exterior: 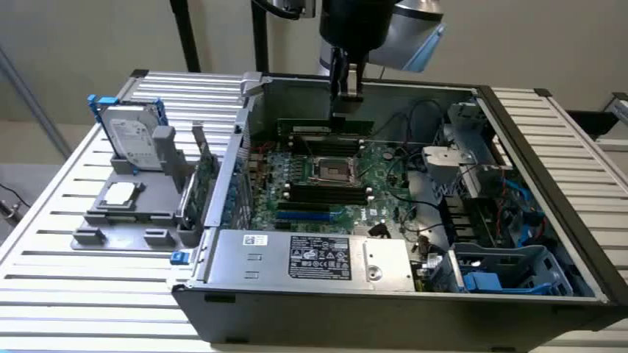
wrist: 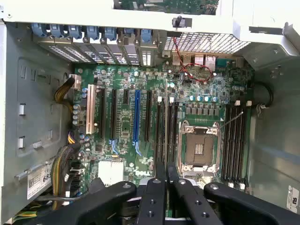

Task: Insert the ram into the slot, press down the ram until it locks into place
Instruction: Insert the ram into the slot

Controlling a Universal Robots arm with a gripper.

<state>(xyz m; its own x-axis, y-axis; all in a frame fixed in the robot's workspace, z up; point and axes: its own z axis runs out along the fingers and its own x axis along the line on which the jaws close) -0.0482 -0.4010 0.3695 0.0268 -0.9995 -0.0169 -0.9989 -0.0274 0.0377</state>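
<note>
1. My pincer (exterior: 345,109) hangs at the upper centre of the exterior view. Its slim black fingers (wrist: 157,197) are clenched on the ram (exterior: 324,126), a thin, flat green stick held level above the board.
2. Below it lies the slot (exterior: 324,193), one of several long, narrow black plastic sockets lying parallel beside the square silver processor socket (exterior: 329,170). I cannot tell which one the ram is over.
3. Lower in that frame I see a shorter blue slot (exterior: 304,215), then a boxy grey metal power supply (exterior: 314,257) with a dark label.
4. Dark cables (exterior: 422,118) loop at the exterior view's right. Outside the case wall (exterior: 235,169), at that view's left, a hard drive (exterior: 132,136) stands on the slatted table (exterior: 59,294).
</note>
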